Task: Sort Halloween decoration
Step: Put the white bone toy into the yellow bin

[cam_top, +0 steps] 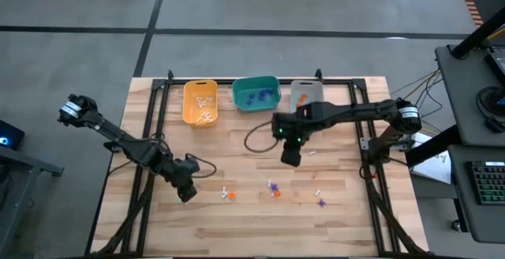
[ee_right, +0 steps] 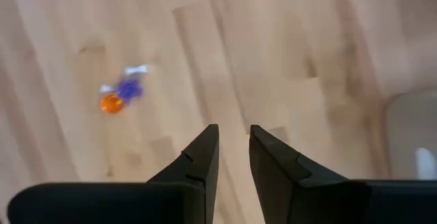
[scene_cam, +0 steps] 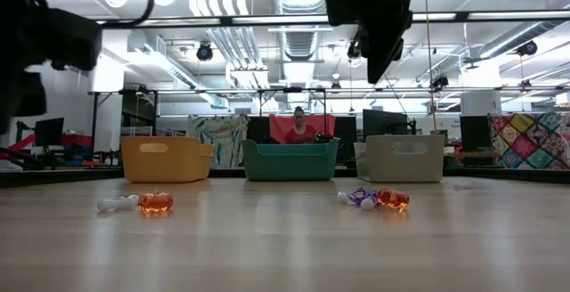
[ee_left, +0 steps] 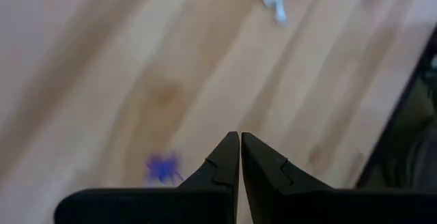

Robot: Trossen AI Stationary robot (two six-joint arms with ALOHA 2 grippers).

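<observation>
Toward the near part of the wooden table [cam_top: 237, 227] lie the last loose trinkets of the Halloween decoration: a white piece beside an orange one [cam_top: 228, 193], a purple and orange cluster [cam_top: 274, 187] further right, a small white piece [cam_top: 318, 192] and a purple one [cam_top: 321, 203] beyond that. Just left of the first pair hangs the left gripper [cam_top: 188, 193], its fingers pressed together and empty. Further back, over the middle of the table, the right gripper [cam_top: 289, 158] hovers above bare wood, its fingers [ee_right: 198, 159] standing slightly apart with nothing between them. Along the far edge stand three bins in a row: a yellow bin [cam_top: 200, 101] with white pieces in it, a teal bin [cam_top: 256, 93] holding purple-blue pieces, and a grey bin [cam_top: 306, 95] with an orange piece. Beyond the table, behind the teal bin, a person [scene_cam: 298, 125] sits in the room.
</observation>
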